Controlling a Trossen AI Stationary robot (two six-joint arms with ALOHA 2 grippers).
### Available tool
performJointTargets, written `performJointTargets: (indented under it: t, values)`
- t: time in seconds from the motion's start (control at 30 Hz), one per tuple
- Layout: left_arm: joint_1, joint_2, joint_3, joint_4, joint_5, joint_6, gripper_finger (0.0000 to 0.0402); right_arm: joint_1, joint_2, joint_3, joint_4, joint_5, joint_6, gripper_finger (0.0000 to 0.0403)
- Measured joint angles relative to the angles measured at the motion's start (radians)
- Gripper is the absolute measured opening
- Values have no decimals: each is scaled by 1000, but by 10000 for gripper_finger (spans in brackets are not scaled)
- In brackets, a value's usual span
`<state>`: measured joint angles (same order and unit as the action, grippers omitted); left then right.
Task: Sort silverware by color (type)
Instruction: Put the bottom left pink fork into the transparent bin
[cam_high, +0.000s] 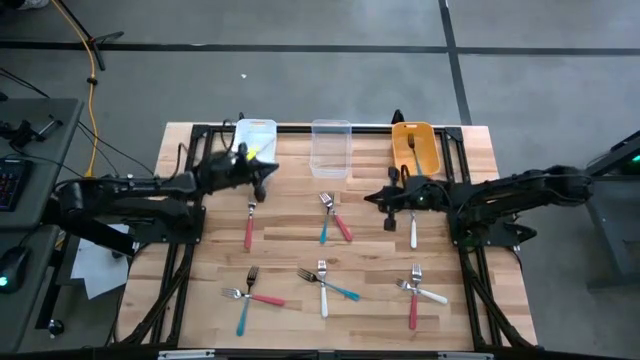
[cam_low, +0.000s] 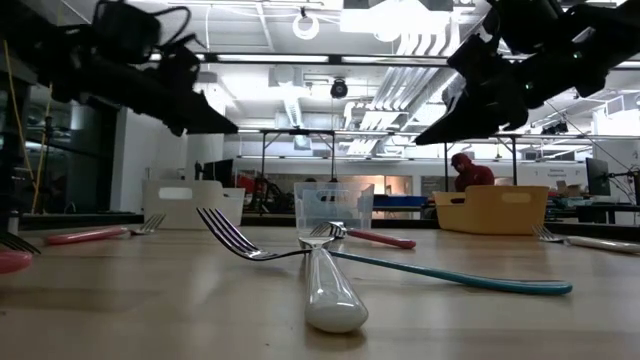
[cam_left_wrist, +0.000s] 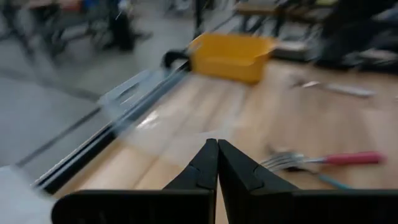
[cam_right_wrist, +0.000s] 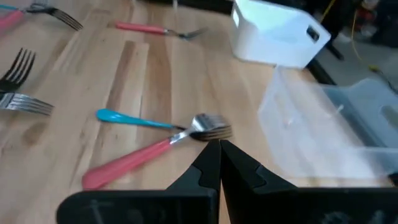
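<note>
A: Near edge? Crossed white fork (cam_high: 323, 291) and teal fork (cam_high: 332, 286); more pairs either side.

B: Mid-table: red fork (cam_high: 249, 224), a red-teal pair (cam_high: 333, 217).

A: Left gripper (cam_high: 262, 175) clenched empty, beside the white bin (cam_high: 256, 136). Right gripper (cam_high: 377, 196) clenched empty, near the orange bin (cam_high: 416, 146) holding one fork.

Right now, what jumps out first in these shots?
Coloured forks scattered in crossed pairs over the wooden table, like the teal and red pair at centre. Three bins line the far edge: white bin, clear bin, and orange bin with a fork already in it. Left gripper hovers shut by the white bin, right gripper shut near the orange one.
</note>
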<state>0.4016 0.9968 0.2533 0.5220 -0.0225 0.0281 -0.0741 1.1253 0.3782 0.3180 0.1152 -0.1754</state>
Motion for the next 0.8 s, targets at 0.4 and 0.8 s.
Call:
performJointTargets:
  t: [0.4, 0.8]
  values:
    - [-270, 1, -170, 257, -27, -69, 3, 132, 174, 0, 125, 145, 262, 33]
    - [-408, 7, -170, 261, -145, -9, 3, 162, 440, 77, 313, 156, 336, 162]
